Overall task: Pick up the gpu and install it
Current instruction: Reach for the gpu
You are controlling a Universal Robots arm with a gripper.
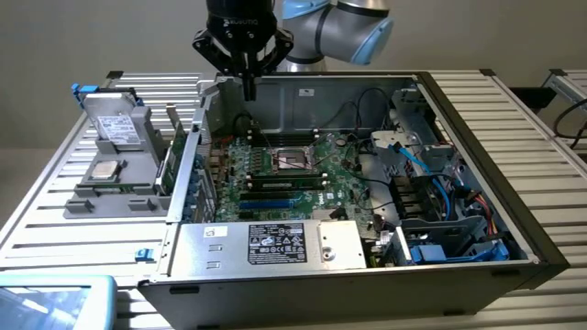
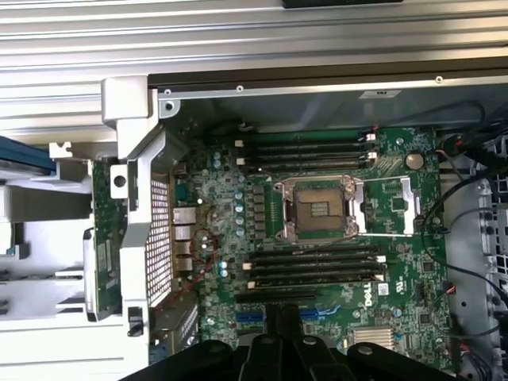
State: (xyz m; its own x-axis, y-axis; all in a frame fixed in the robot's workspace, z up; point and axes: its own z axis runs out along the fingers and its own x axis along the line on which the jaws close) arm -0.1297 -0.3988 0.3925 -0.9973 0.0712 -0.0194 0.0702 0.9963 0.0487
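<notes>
The gpu (image 1: 169, 159) stands on edge in a grey holder (image 1: 106, 196), just outside the open computer case's wall on the exterior view's left. Its green board face shows there. In the wrist view the gpu (image 2: 101, 255) appears edge-on beside the case's perforated rear panel (image 2: 159, 238). My gripper (image 1: 247, 91) hangs above the far corner of the case on the exterior view's left, clear of the motherboard (image 1: 275, 172). It is shut and holds nothing. The dark fingers (image 2: 274, 321) press together over the board's blue slots (image 2: 250, 315).
The grey holder also carries a silver white-labelled hard drive (image 1: 115, 127) and a processor chip (image 1: 107, 170). Inside the case are the bare CPU socket (image 2: 317, 210), a power supply (image 1: 275, 244), drive bays and blue cables (image 1: 413, 155). A light-blue object (image 1: 55, 299) lies at the near corner.
</notes>
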